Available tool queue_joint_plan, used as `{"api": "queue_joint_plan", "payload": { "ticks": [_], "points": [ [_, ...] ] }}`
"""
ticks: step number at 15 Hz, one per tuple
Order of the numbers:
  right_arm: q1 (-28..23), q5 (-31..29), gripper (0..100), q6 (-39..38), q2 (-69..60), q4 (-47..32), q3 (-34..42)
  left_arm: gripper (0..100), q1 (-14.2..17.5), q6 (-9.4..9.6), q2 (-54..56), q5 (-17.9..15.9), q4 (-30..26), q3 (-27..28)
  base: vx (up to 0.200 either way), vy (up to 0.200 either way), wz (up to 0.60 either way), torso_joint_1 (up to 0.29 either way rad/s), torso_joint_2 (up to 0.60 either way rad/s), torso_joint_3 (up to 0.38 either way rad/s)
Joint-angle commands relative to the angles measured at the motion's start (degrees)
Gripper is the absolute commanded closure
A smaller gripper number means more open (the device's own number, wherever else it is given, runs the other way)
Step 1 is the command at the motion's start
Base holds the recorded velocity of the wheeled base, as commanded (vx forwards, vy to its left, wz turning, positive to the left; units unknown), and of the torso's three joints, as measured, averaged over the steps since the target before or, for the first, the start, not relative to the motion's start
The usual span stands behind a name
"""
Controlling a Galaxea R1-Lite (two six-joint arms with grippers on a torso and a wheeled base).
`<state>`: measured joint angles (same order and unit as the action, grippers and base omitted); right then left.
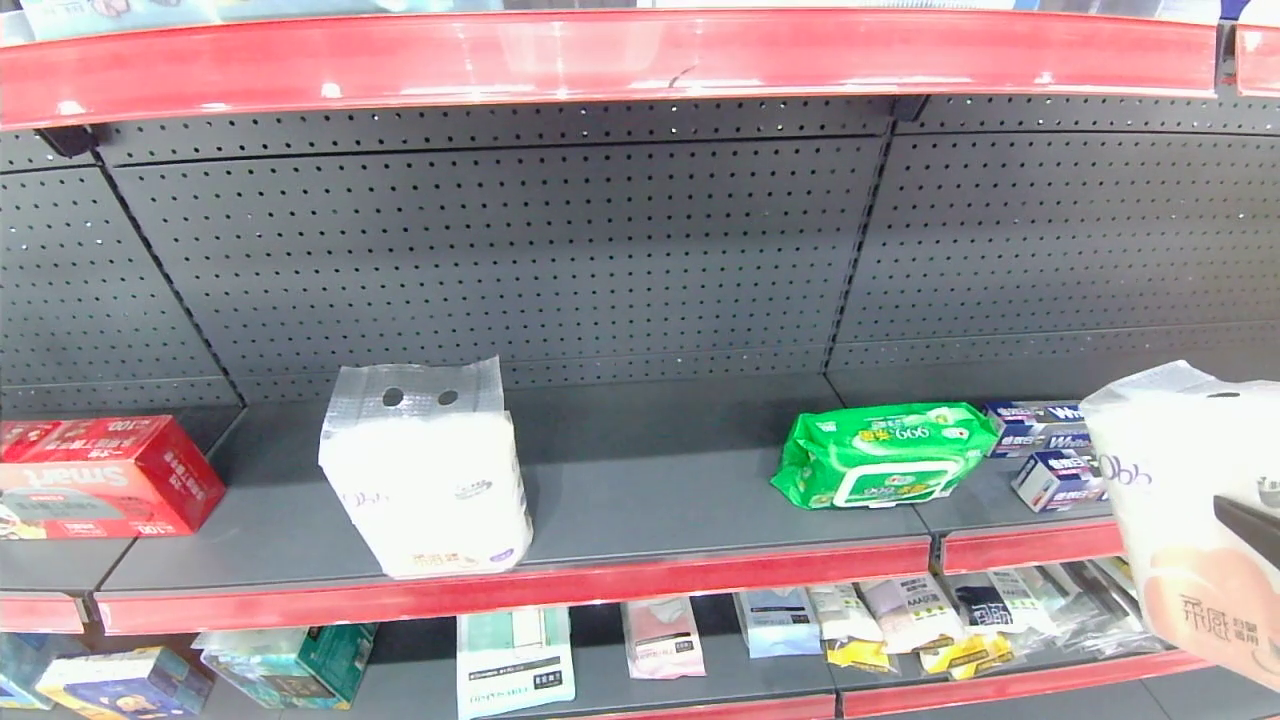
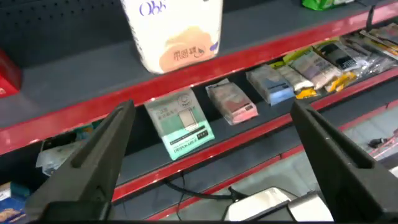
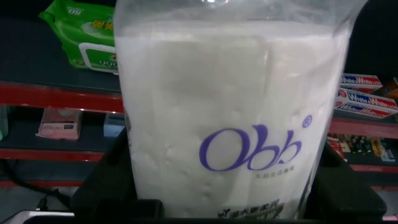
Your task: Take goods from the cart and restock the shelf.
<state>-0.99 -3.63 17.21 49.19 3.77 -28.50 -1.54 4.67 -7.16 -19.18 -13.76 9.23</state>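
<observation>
The pack of paper rolls [image 1: 1185,500] isn't on the shelf yet. It's up in the air at the right, in front of the shelving, with the right arm's fingers [image 3: 102,186] clamped on its 2 sides low down.

To me it looks light and squashy: soft rolls in thin, slick film. It'll dent rather than break, but the wrap could slide if the squeeze is weak. Holding across the body of the rolls seems the right call. The loose flap of film on top would probably just stretch or tear, imo.

The left arm's fingers [image 2: 93,155] are spread wide with nothing between them, low in front of the lower shelf [image 1: 598,650] with its small packets [image 1: 880,615].

A matching pack [image 1: 425,470] stands upright on the shelf [image 1: 650,480], close to the red front lip [image 1: 500,590]. Between it and the green wipes pack [image 1: 880,455] there's a big bare stretch, the obvious landing spot.

The toothpaste boxes [image 1: 1050,450] sit just beside the wipes and nearest the held pack, so coming in low from that side could knock them. The red box [image 1: 100,475] is well apart at the far left.

Headroom under the upper shelf [image 1: 600,55] looks generous, going by the standing pack. The bottom of the pack has to clear the lip and land far enough back not to tip off.
</observation>
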Motion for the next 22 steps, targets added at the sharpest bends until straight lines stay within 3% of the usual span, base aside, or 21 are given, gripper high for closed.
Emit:
{"api": "queue_joint_plan", "payload": {
  "ticks": [1, 2, 7, 8, 11, 12, 13, 16, 22],
  "points": [
    [0.0, 0.5, 100, 0.3, -0.1, 0.1, -1.2, 0, -0.5, -1.50, 3.2, 0.2, 0.1, -1.5, 0.000, 0.000, 0.00, 0.000, 0.00, 0.000],
    [-0.1, 0.5, 100, 0.5, -0.1, 0.1, -1.9, 0, -0.5, -2.38, 3.2, 0.4, 0.1, -1.5, 0.000, 0.000, 0.00, 0.000, 0.00, 0.000],
    [-0.4, 0.4, 100, 0.7, -0.1, 0.1, -3.3, 0, -0.2, -2.38, 3.7, 1.9, 0.1, -1.5, 0.000, 0.000, 0.00, 0.000, 0.00, 0.000],
    [-0.5, 0.5, 100, 0.5, -0.8, 0.1, -3.1, 0, 0.7, -2.47, 5.5, 4.8, 0.1, -1.5, 0.000, 0.000, 0.00, 0.000, 0.00, 0.000],
    [-0.3, 0.5, 100, 0.6, -1.9, 0.0, -2.3, 0, 1.3, -2.38, 7.0, 7.1, 0.1, -1.6, 0.000, 0.000, 0.00, 0.000, 0.00, 0.000],
    [-0.1, 0.6, 100, 0.7, -2.2, 0.0, -2.2, 0, 1.3, -2.91, 7.0, 8.5, 0.1, -1.6, 0.000, 0.000, 0.00, 0.000, 0.00, 0.000],
    [0.2, 0.6, 100, 1.2, -3.7, 0.0, -1.3, 0, 1.3, -5.20, 7.0, 9.8, 0.1, -1.6, 0.000, 0.000, 0.00, 0.000, 0.00, 0.000],
    [2.1, 0.6, 100, 1.7, -8.8, 0.0, 2.6, 0, 1.3, -5.64, 7.0, 9.8, 0.1, -1.5, 0.000, 0.000, 0.00, 0.000, 0.00, 0.000],
    [2.2, 1.5, 100, 2.4, -9.6, 0.0, 1.2, 0, 1.3, -5.64, 7.0, 9.4, 0.1, -1.5, 0.000, 0.000, 0.00, 0.000, 0.00, 0.000]
  ]
}}
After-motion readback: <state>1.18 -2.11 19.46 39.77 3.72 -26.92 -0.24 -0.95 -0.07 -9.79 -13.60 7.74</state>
